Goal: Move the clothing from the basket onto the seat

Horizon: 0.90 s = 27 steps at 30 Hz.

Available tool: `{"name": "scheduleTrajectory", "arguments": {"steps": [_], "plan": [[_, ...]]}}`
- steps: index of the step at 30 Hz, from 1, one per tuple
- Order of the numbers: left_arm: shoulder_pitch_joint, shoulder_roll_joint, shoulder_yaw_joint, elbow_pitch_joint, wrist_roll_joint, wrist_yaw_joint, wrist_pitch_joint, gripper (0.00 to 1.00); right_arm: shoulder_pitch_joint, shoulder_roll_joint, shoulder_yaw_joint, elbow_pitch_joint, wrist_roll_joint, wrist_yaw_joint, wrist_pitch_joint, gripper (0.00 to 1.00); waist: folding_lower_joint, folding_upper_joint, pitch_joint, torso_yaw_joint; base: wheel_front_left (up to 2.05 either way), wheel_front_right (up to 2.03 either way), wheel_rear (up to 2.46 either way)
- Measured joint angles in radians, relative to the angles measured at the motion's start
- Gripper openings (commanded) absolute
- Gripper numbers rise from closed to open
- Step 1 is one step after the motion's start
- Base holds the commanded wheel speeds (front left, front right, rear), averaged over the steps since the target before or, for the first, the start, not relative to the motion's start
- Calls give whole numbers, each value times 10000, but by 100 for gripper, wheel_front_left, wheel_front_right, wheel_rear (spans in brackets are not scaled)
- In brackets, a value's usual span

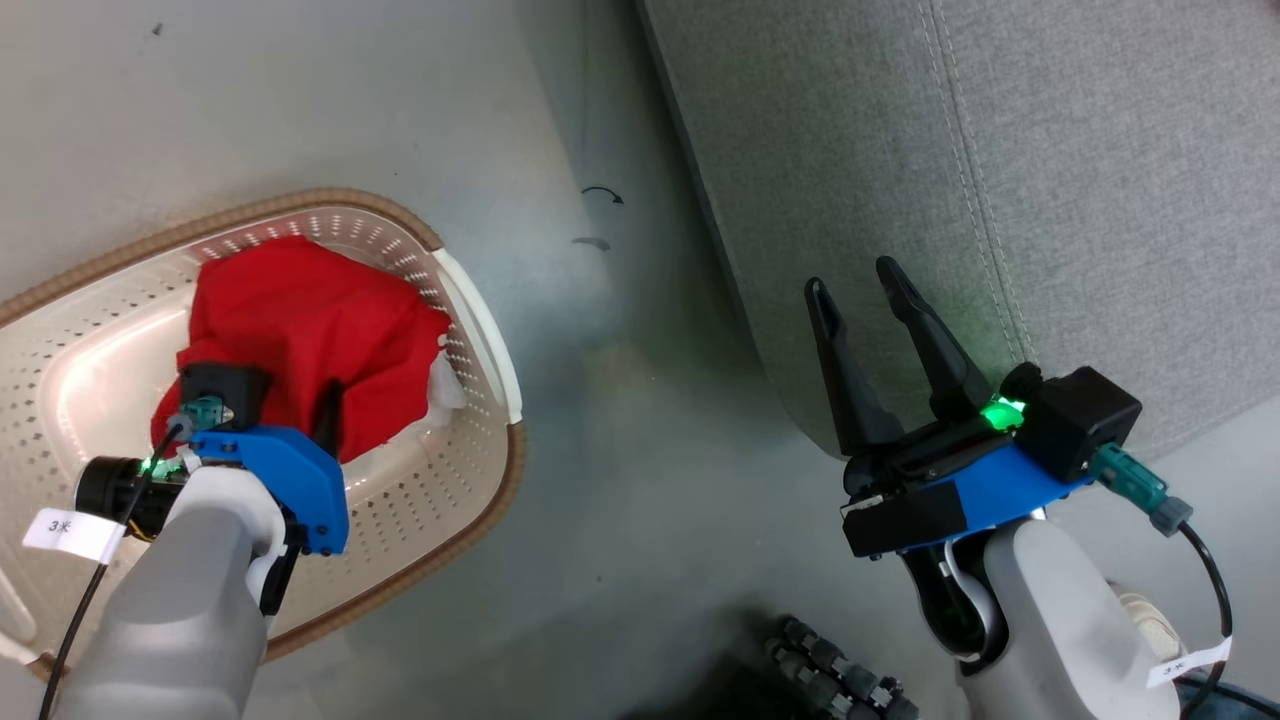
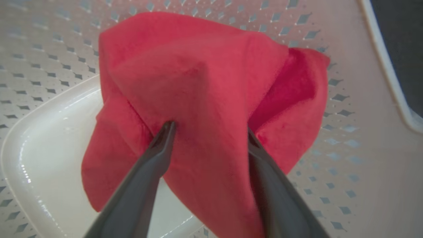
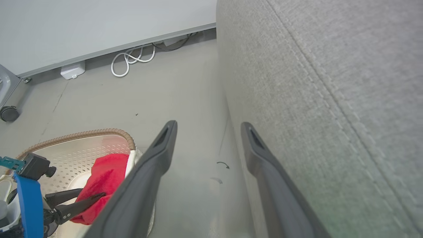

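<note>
While one basket (image 1: pixel 420 500) holds a single red heap of clothing (image 1: pixel 300 310) at its white-handled end, the left tool (image 2: pixel 210 130) straddles it, jaws apart; the right tool (image 1: pixel 853 280) gapes empty over the edge of the one seat (image 1: pixel 1100 200)

The basket (image 1: pixel 300 197) is cut off at left — the seat (image 1: pixel 1000 150) at top and right.

Red clothing (image 1: pixel 300 320) in cream basket (image 1: pixel 430 485), near grey seat (image 1: pixel 1100 200)
</note>
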<state>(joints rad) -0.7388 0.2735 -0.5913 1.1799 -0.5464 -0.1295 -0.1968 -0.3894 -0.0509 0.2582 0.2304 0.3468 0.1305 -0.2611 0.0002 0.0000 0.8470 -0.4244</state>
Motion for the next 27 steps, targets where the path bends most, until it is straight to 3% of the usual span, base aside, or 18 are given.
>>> {"name": "scheduleTrajectory", "arguments": {"steps": [4, 5, 7, 27], "plan": [[-150, -63, -54, 426, -69, 8, 378, 100, 21, -2, 13, -100, 67, 0, -2, 100, 0, 0, 138, -103, 0, 0, 0], [-200, -69, -73, 508, -71, 31, 476, 85, 31, -2, 13, -111, 69, 0, -2, 100, -1, 0, 147, -111, 0, 0, 0], [-290, -79, -134, 602, -25, 153, 510, 0, 42, -2, 4, -136, 81, 0, -2, 100, 0, 0, 155, -123, 0, 0, 0], [-440, -180, -316, 895, -232, 119, 182, 0, -105, -2, 182, -94, 182, 0, -4, 100, -1, 0, -29, -154, 0, 0, 0]]}}
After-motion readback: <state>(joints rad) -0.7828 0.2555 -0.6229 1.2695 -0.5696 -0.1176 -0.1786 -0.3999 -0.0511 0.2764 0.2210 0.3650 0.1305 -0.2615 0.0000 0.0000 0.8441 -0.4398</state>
